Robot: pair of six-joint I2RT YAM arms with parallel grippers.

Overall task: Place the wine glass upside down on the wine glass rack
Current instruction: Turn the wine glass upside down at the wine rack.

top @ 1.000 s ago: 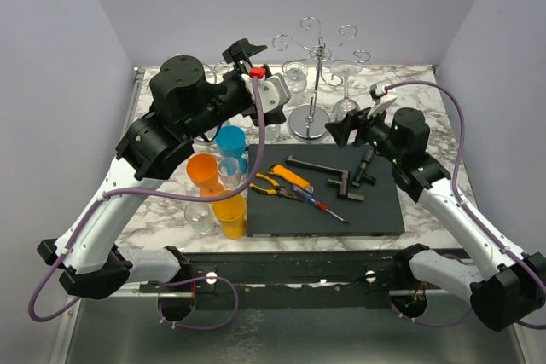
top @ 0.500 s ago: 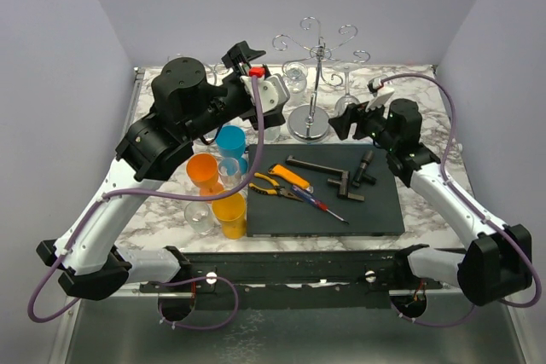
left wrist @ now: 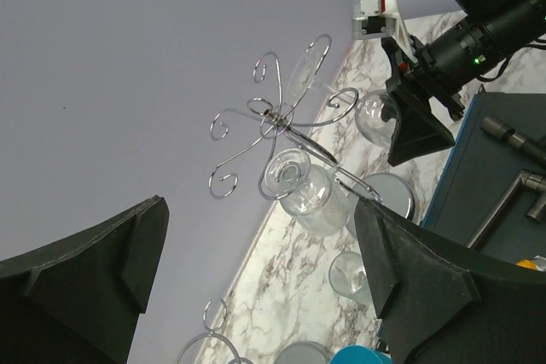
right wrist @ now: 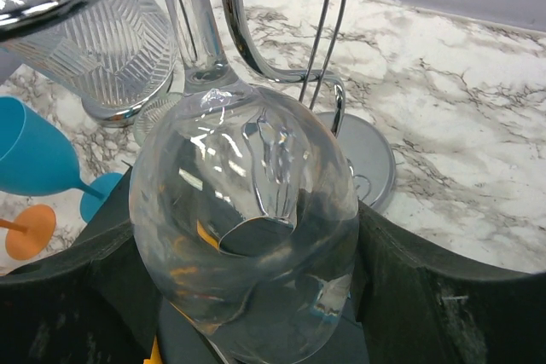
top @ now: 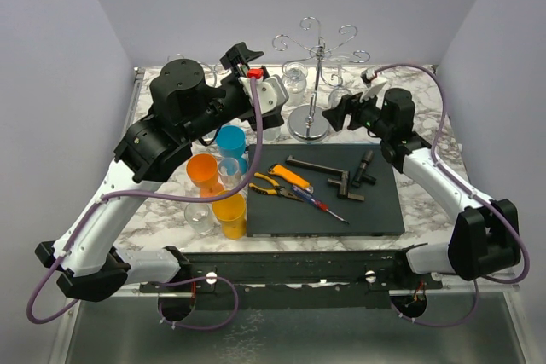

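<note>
At one o'clock, the right gripper (top: 341,112) is clasping the clear wine glass (right wrist: 247,236) by its bowl, stem seemingly pointing at the chrome wire rack (top: 317,66), not yet hung; the left gripper (top: 242,54) is hovering, fingers spread.

Right claw (top: 345,112) gripping wine glass (top: 339,96) beside wine glass rack (top: 307,124), left claw (top: 242,55) spread wide

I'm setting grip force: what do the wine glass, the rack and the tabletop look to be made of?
The wine glass looks like clear glass, possibly hard plastic: glossy, see-through, with sharp highlights. The rack looks like polished, chrome-like metal: thin bent wire and a shiny grey base. The tabletop is white with grey veins, either marble or a marble-look laminate; I cannot tell which.
</note>
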